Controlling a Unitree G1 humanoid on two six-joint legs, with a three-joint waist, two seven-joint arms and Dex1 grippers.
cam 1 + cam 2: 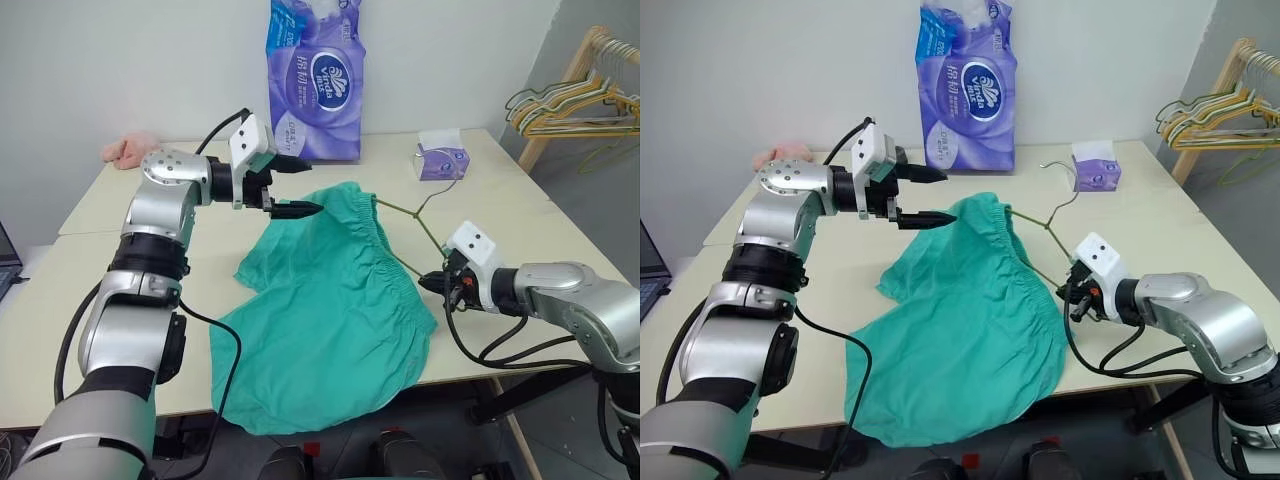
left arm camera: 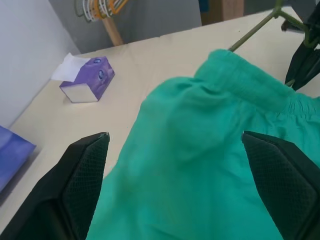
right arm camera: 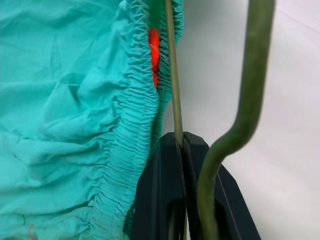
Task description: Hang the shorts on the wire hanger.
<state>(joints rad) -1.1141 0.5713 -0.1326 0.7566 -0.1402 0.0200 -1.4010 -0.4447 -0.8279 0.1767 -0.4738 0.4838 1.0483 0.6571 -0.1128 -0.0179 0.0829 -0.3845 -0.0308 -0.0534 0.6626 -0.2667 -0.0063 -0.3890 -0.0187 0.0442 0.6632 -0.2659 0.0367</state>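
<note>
Teal shorts [image 1: 330, 310] lie spread on a cream table [image 1: 90, 280], legs spilling over its near edge. The olive wire hanger [image 1: 415, 222] sits partly inside the waistband, its hook end sticking out toward a purple tissue box [image 1: 441, 160]. The right gripper [image 1: 432, 283] is clamped shut on the wire at the waistband, possibly catching cloth too. The left gripper [image 1: 295, 187] hovers above the shorts' far corner, jaws spread wide, empty.

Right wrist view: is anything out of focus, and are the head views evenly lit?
Right wrist view: the wire hanger up close is soft-edged, while the shorts waistband gathers stay crisp. Left eye view: even light, soft shadows on the table, no glare.
</note>
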